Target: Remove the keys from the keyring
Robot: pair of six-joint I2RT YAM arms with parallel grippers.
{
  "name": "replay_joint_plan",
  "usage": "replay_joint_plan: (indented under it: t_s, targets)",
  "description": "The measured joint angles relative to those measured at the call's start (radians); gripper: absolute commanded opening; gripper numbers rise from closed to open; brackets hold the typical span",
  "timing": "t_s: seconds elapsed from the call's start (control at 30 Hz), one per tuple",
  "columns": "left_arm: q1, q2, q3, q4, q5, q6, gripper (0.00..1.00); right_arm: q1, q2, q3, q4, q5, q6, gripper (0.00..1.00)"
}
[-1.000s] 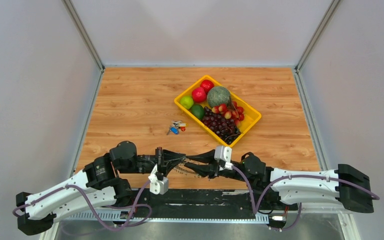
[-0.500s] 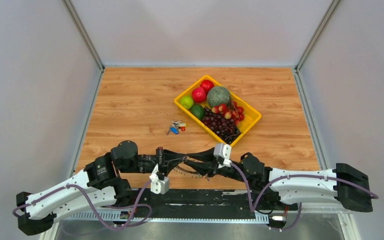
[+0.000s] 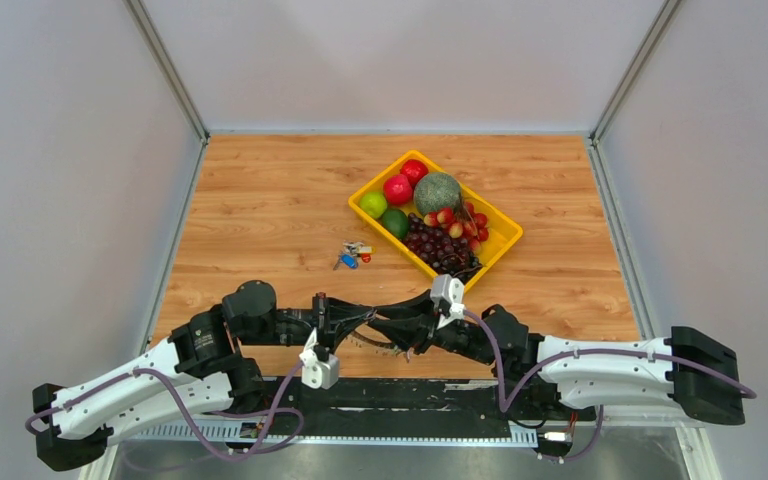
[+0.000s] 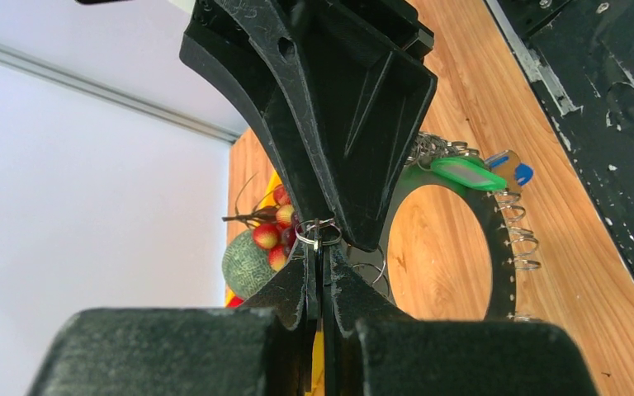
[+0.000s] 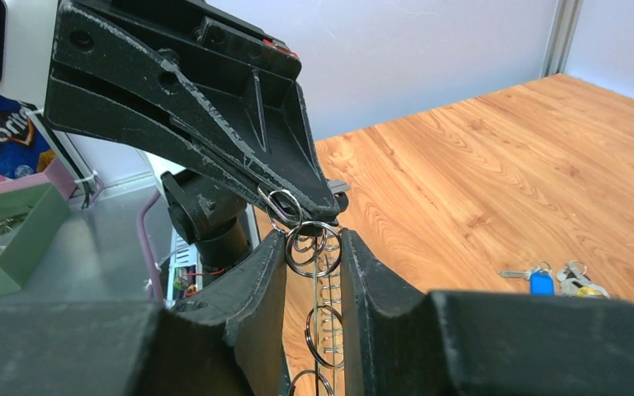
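Okay, your keyring (image 3: 372, 343) is held between both grippers, just ahead of the arm bases at the near edge of the table (image 3: 260, 200). The green key (image 4: 462, 173) and blue key (image 4: 518, 173) sit side by side on the big ring. The left gripper (image 4: 318, 264) is clamped tight on one small split ring. The right gripper (image 5: 314, 239) has its jaws partway in, gripping a cluster of small rings, tip to tip with the left. A small loose bunch (image 3: 352, 253) lies farther out on the wood, near the yellow tray (image 3: 500, 235) of fruit.
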Motion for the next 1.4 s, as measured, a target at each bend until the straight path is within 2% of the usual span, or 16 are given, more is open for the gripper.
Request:
replay_joint_plan:
  t_s: [0.37, 0.7, 1.07, 1.4]
  targets:
    - [0.006, 0.015, 0.000, -0.003, 0.002, 0.023, 0.00, -0.048, -0.020, 0.001, -0.044, -0.043, 0.141, 0.15]
    - [0.000, 0.016, -0.011, 0.023, 0.015, 0.020, 0.00, -0.054, -0.090, -0.047, -0.017, -0.072, 0.143, 0.12]
    - [0.000, 0.025, -0.011, 0.023, 0.033, 0.008, 0.00, -0.066, -0.095, -0.058, 0.000, -0.163, -0.043, 0.13]
    - [-0.005, 0.055, -0.002, 0.024, 0.018, -0.093, 0.00, -0.037, -0.129, -0.062, -0.048, -0.200, -0.244, 0.14]
